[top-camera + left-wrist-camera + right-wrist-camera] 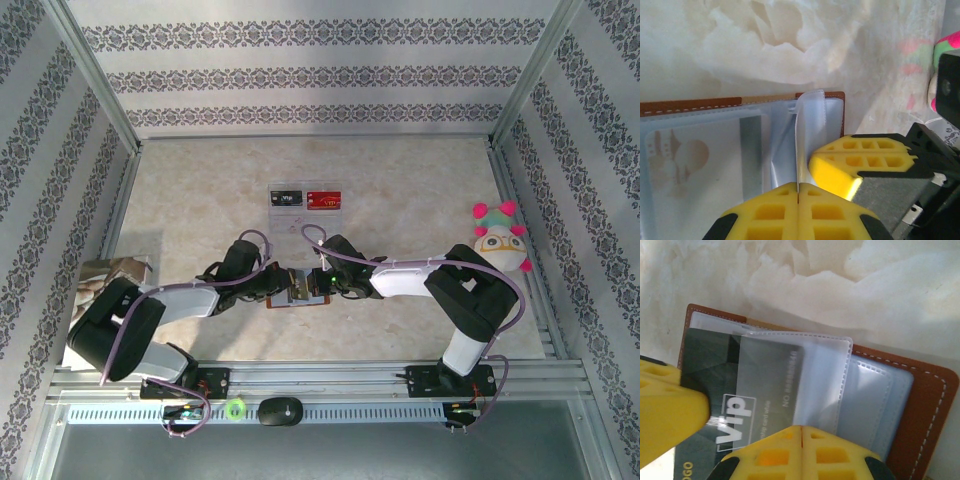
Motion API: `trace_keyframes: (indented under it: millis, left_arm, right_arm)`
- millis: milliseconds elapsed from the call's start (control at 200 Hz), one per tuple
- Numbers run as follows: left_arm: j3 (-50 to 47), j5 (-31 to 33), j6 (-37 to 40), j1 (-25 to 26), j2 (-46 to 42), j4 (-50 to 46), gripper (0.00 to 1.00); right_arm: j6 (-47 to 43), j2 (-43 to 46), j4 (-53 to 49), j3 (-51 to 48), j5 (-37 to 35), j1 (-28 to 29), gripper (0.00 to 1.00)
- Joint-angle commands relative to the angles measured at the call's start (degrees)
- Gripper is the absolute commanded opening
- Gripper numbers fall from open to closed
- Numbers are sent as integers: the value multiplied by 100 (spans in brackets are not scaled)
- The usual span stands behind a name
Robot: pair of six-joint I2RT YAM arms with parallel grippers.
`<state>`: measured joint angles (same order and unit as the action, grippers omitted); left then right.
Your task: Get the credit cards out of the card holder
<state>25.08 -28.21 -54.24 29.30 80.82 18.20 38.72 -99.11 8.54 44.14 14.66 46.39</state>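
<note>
The card holder (300, 290) lies open on the desk (420, 190), pinned between the two arms that meet over it. The left pincer (798, 192) comes at the card holder from its left, and the right pincer (801, 432) from its right.

In the left wrist view, the left pincer's yellow fingers are pressed together on the edge of a dark card, seen nearly edge-on. A clear leaf stands up out of the card holder near its right brown edge. To the left of that leaf a pale card (680, 155) with a faint round motif lies flat under another sleeve. One yellow finger of the right pincer rests just beside the lifted leaf, over the card holder's right end.

In the right wrist view, the right pincer's fingers are also pressed together. Their tips sit by the right edge of the dark card (755, 385) printed "VIP". This card sticks partway out of a clear pocket inside the card holder. I cannot tell whether the fingers pinch the card, the pocket or neither. A finger of the left pincer overlaps the card's left corner.

Beyond the card holder, apart from it, a black card (286, 198) and a red card (324, 200) lie side by side on a clear tray (305, 214). A plush toy (500, 240) sits well to the card holder's right.
</note>
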Motion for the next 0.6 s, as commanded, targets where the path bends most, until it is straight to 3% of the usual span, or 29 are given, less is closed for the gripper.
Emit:
trace_keyframes:
  millis: [0,285,455,595]
  left_arm:
    - [18,144,352,24,-375,-663,0]
    - [421,219,1129,-115,-1012,-2074,0]
    - [1485,374,2084,-113,-1281,-3523,0]
    - [2692,1026,3132,-123,-1116,-4852,0]
  right_arm:
    - [10,-258,-748,-121,-165,62,2]
    - [0,-223,-731,-140,-171,55,2]
    - [-21,-172,-632,-193,-172,63,2]
    - [-31,-144,-470,-263,-132,46,2]
